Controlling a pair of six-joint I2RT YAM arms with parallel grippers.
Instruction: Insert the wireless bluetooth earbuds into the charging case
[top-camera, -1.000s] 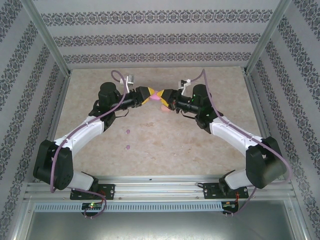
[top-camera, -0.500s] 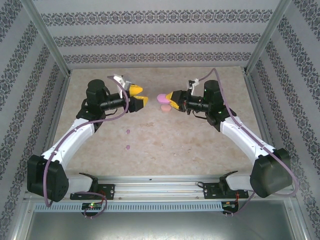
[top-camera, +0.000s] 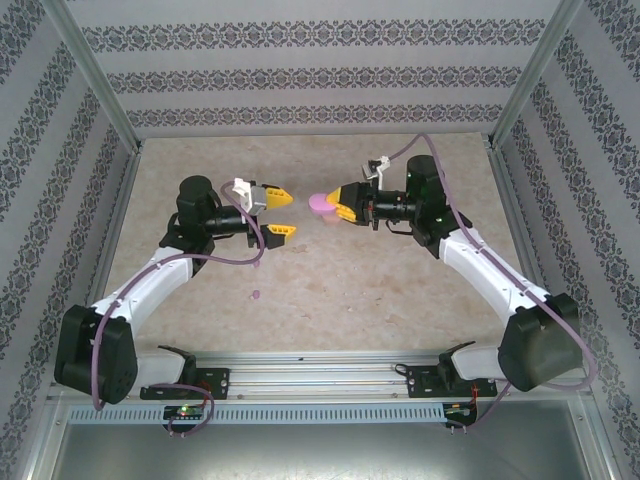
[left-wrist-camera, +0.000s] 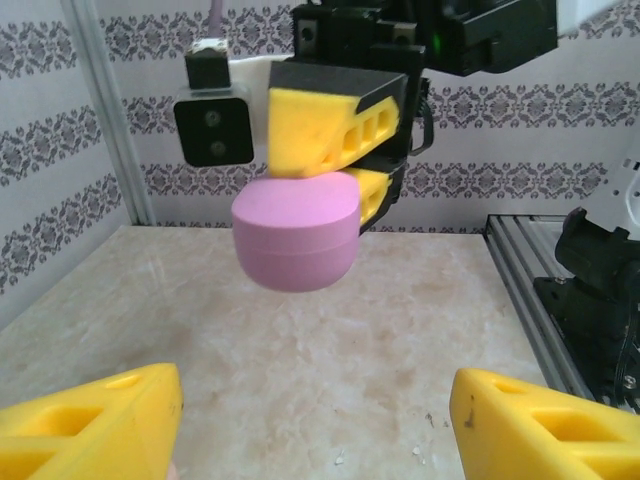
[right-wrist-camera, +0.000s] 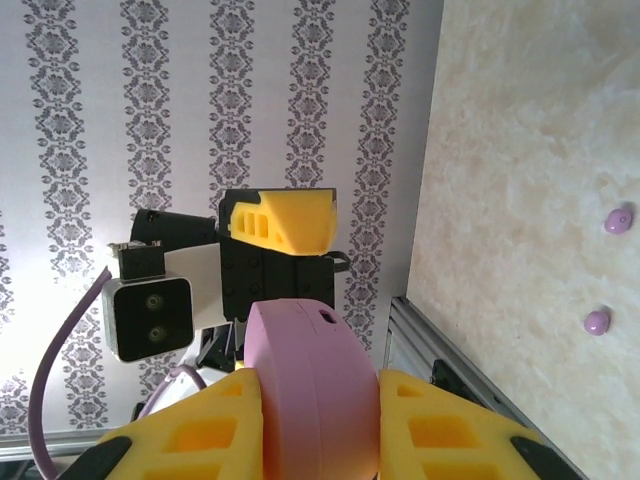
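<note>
Two purple buds lie apart on the counter. We see R hand clamped on pink case, up off counter; L hand gapes wide, facing it.

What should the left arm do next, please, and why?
Probably bring the open, empty left pincer to the pink case and grip it, since the right pincer holds it aloft.
</note>
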